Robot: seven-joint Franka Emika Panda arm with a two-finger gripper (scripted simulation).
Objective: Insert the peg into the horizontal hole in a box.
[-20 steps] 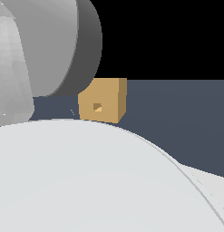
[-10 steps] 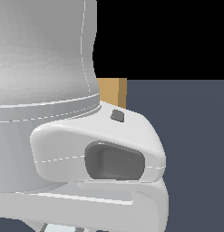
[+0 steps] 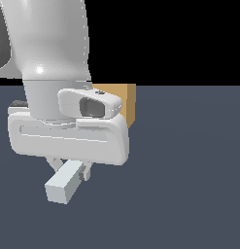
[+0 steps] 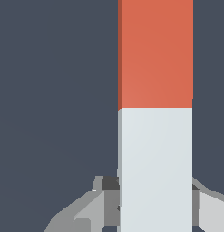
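Observation:
My gripper (image 3: 70, 170) is shut on the peg (image 3: 60, 187), whose pale grey-white end sticks out below the hand in the exterior view. In the wrist view the peg (image 4: 155, 113) runs away from the gripper (image 4: 154, 199), white half near the fingers (image 4: 84, 210), orange-red half beyond. The tan box (image 3: 127, 99) stands behind the hand, mostly covered by it; only its upper right part shows. The hole is hidden behind the hand. The peg is held above the dark floor and looks apart from the box.
The white arm and hand (image 3: 68, 136) fill the exterior view's left half. A dark blue-grey floor (image 3: 189, 170) lies under everything.
The arm has swung across the exterior view. One second ago the box's front face and hole showed; now the hand covers them, and the gripper with the peg has come into view.

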